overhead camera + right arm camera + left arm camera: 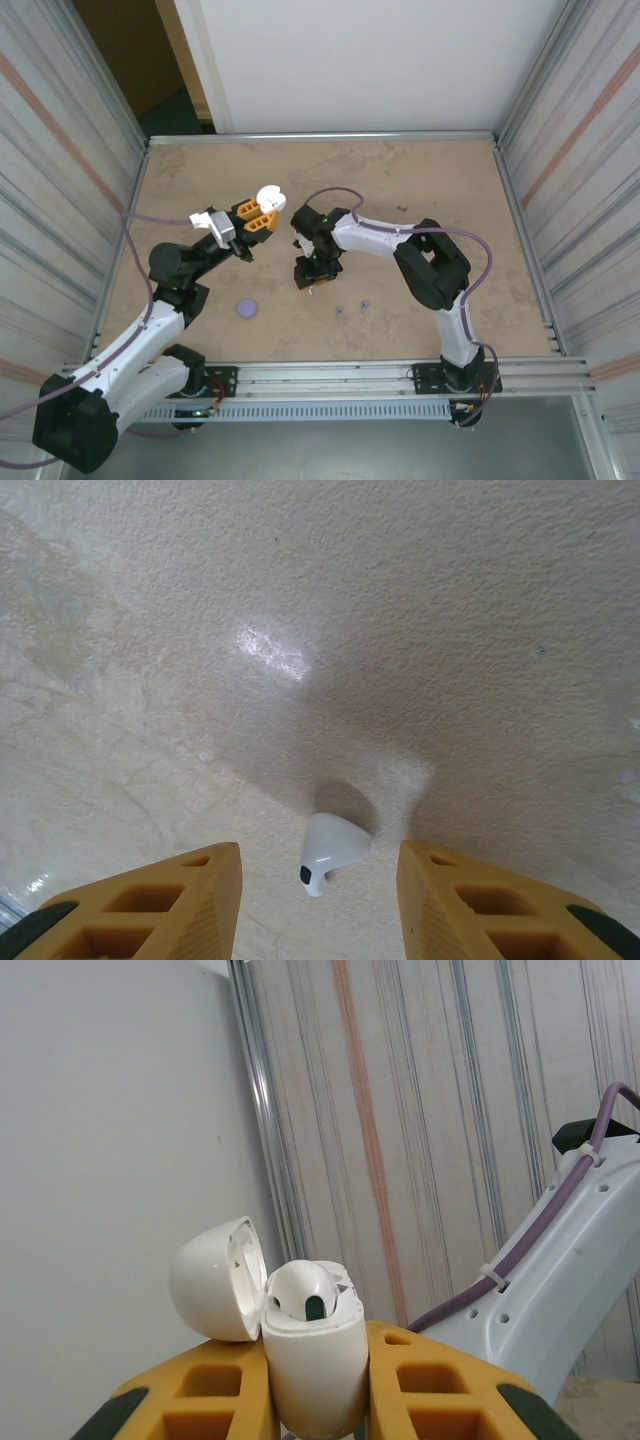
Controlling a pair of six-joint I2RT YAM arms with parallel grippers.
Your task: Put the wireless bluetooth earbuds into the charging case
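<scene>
My left gripper is raised above the table and shut on a white charging case. The case's lid hangs open to the left, and one white earbud sits in the case's left socket. The case also shows from above, at the left fingertips. My right gripper points straight down at the table, just right of the left one. Its yellow fingers stand open on either side of a second white earbud, which lies on the table without touching them.
A round purple case lies on the table in front of the left arm. Two tiny purple earbuds lie near the front, right of it. Striped walls close in the table on both sides.
</scene>
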